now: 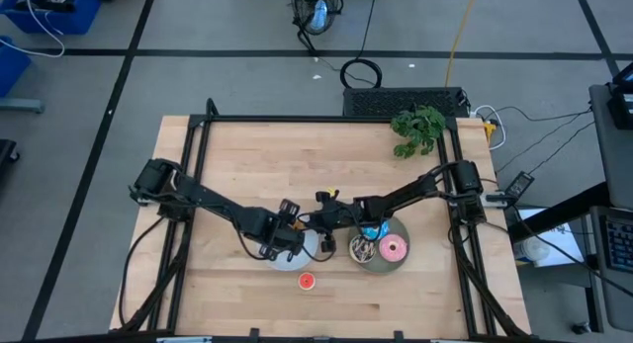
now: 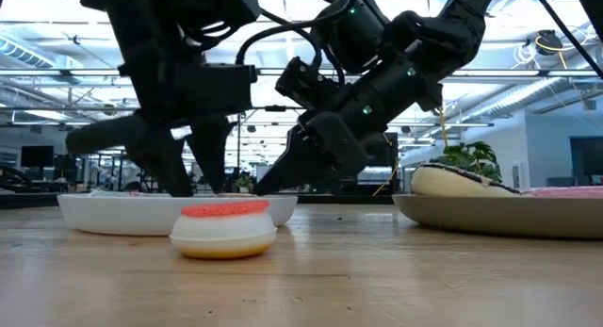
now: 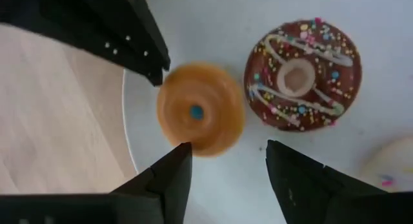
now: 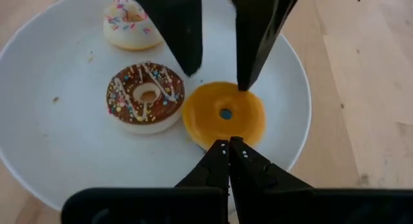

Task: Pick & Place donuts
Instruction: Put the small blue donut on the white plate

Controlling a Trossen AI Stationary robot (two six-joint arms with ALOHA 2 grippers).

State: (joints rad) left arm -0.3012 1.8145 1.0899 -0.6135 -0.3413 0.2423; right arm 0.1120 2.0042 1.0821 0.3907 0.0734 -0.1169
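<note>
Wood tabletop (image 1: 227,165) carries two plates side by side near its front edge: a white plate (image 4: 39,69) toward my left and a grey plate (image 1: 396,265) toward my right. On the white plate sit a chocolate sprinkled donut (image 4: 144,95), an orange donut (image 4: 224,114) lying flat side up, and a small white sprinkled donut (image 4: 131,22). A pink donut (image 1: 394,249) lies on the grey plate; a small red donut (image 1: 306,281) sits alone on the wood in front of the white plate.

Left end effector (image 3: 193,114) hovers over the orange donut, fingers parted on either side, nothing gripped; I judge this a release or a pre-grasp. Right end effector (image 4: 229,145) is closed and empty, its tip at that donut's rim, probably bracing it.
</note>
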